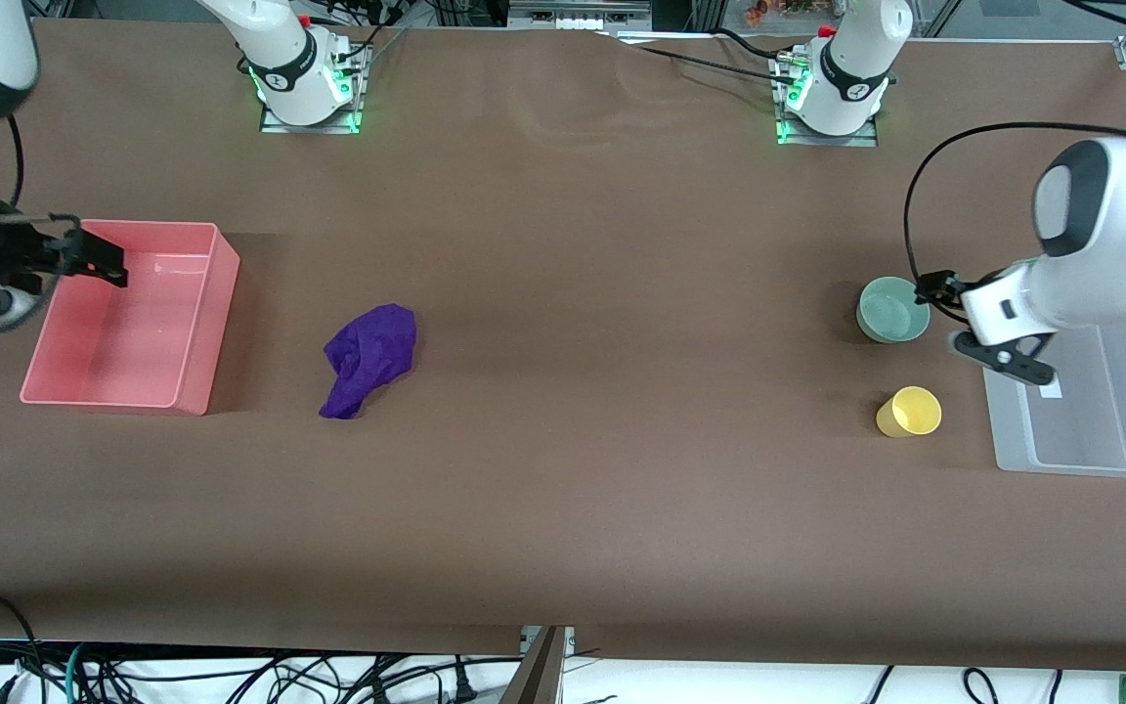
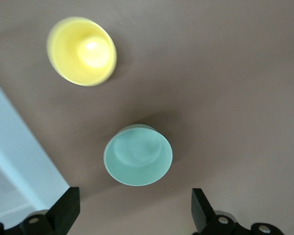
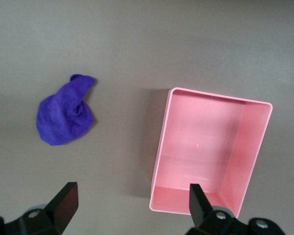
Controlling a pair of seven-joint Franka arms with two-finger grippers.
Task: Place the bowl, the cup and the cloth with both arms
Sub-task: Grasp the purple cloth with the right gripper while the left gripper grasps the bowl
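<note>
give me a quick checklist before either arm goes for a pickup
1. Left gripper fingers open: ok, nothing between them.
2. Right gripper fingers open: ok, over the pink bin.
3. Bowl upright and free to grasp: ok, apart from the cup.
4. Cup upright: ok, standing nearer the front camera than the bowl, beside the clear tray.
5. Cloth reachable: ok, lying bunched on the table beside the pink bin.
6. Pink bin free to receive things: ok, nothing in it.
</note>
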